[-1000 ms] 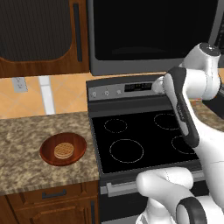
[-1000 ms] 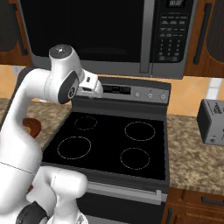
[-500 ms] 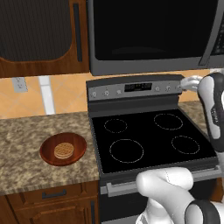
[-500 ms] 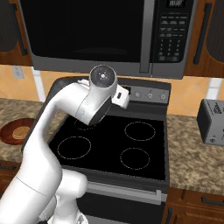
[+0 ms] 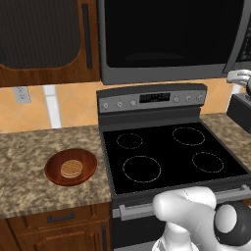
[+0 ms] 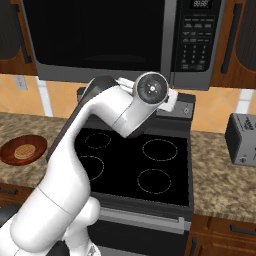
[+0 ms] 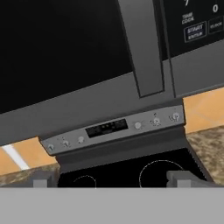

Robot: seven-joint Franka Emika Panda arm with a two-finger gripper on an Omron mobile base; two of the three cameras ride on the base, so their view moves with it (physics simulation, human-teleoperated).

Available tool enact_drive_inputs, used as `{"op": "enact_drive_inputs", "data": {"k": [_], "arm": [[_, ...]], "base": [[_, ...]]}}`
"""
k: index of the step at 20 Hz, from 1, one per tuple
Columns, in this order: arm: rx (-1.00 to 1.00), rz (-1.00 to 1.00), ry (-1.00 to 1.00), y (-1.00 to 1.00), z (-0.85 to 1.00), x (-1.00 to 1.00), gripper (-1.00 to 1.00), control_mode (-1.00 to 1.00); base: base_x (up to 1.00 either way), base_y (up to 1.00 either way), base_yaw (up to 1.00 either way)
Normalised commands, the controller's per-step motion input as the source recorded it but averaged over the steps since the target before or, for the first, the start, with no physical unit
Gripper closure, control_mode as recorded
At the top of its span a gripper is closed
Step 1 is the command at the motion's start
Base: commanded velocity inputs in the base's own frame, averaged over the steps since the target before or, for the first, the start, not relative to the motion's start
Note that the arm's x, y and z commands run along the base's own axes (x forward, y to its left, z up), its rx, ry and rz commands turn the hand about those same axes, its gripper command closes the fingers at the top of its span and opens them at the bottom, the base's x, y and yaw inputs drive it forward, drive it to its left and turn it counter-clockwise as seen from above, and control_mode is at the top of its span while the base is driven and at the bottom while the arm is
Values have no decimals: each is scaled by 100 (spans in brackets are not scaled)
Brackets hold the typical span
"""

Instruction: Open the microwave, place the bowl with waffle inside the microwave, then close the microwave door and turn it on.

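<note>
Black microwave door (image 7: 65,48) shut, its top edge cropped.

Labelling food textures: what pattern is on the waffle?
A tan grid pattern on the waffle, clearest in left base view.

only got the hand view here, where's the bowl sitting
Observer: The bowl sits on the granite counter left of the stove, waffle inside it.
Operator: is the microwave door open yet
Observer: No, the microwave door is shut flush in the right base view.
Operator: anything on the right of the stove
Observer: A grey toaster stands on the counter there.
</note>
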Motion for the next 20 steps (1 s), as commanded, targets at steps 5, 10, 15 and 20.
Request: {"op": "enact_drive_inputs", "data": {"k": [5, 10, 15, 20], "arm": [[0, 0, -4, -42, 43, 14, -100, -100], [0, 0, 0, -11, 35, 28, -100, -100], [0, 0, 0, -7, 36, 45, -100, -100], [0, 0, 0, -13, 24, 51, -100, -100]], "base": [[0, 0, 0], [0, 0, 0], [0, 0, 0], [0, 0, 0]]}}
